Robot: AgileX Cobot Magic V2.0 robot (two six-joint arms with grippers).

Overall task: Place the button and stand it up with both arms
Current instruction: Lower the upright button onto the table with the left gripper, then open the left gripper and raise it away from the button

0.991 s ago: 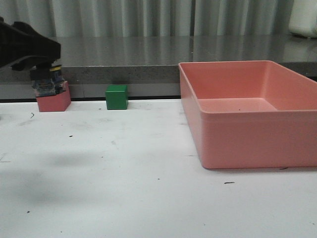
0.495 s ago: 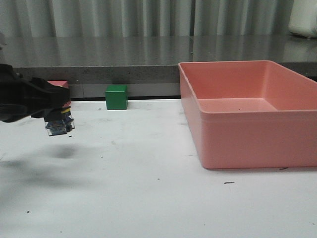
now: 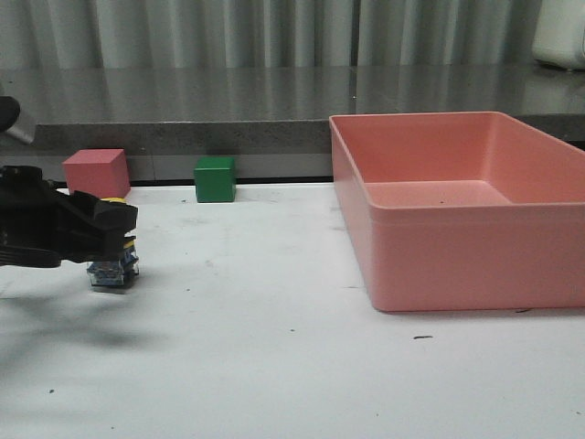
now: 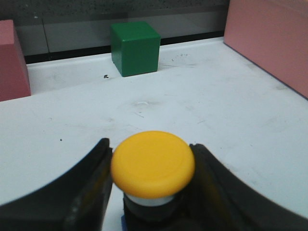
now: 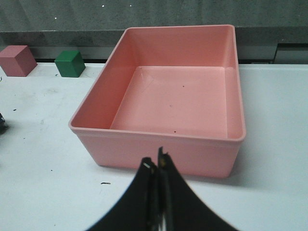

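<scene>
Looking at the front view, we see the left gripper [image 3: 114, 240] has dropped lower than half a second back, jaws still clamped on the button [image 3: 113, 272], base now at the white table [image 3: 292, 366], at 6 o'clock from the pink cube [image 3: 95, 174]. Our right gripper [image 5: 157, 166] sits pinched together, holding nothing, before the pink bin [image 5: 163, 91].

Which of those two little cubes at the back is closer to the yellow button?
The pink cube, directly behind the button at far left; the green cube sits further right, toward the tray.

1 button [image 3: 113, 271], 2 cubes [image 3: 95, 174] [image 3: 216, 178], 1 bin [image 3: 457, 247].
</scene>
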